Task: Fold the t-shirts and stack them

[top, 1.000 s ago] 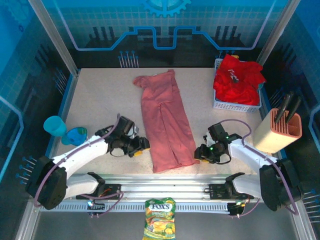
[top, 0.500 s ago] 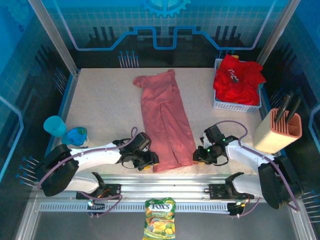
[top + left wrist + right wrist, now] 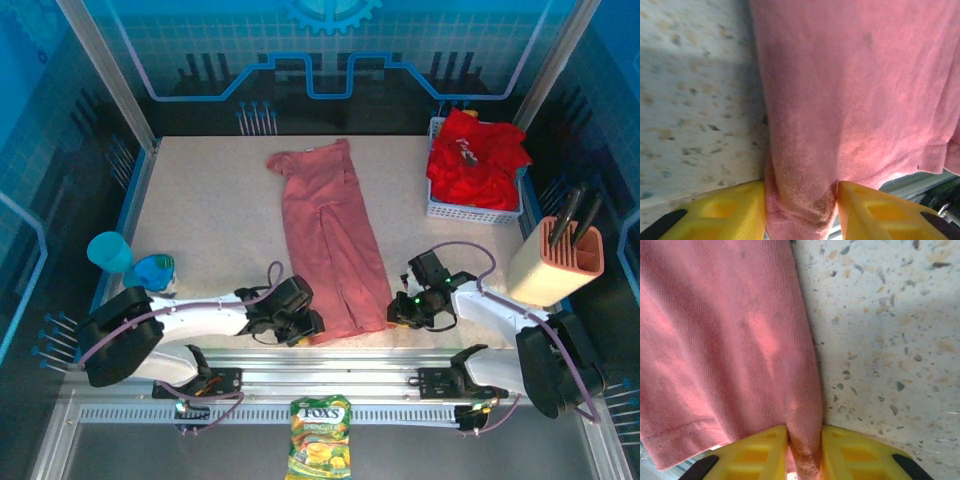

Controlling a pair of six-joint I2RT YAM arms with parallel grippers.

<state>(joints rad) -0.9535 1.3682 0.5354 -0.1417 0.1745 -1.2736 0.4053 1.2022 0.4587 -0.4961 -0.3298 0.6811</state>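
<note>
The faded salmon-pink cloth t-shirt (image 3: 328, 240) lies flat on the speckled worktop (image 3: 200, 220), left of the white plastic mesh basket (image 3: 470, 212) — long axis running away from the arms. The left end effector (image 3: 300, 325) and right end effector (image 3: 398, 312) are each closing on a near hem corner, cloth stretching straight ahead.

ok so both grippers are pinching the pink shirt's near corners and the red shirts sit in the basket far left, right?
No, the basket with the red shirts is far right, not left; the top view shows it. The rest isn't quite so yet: the left gripper and right gripper are each still closing on a near corner of the pink shirt.
</note>
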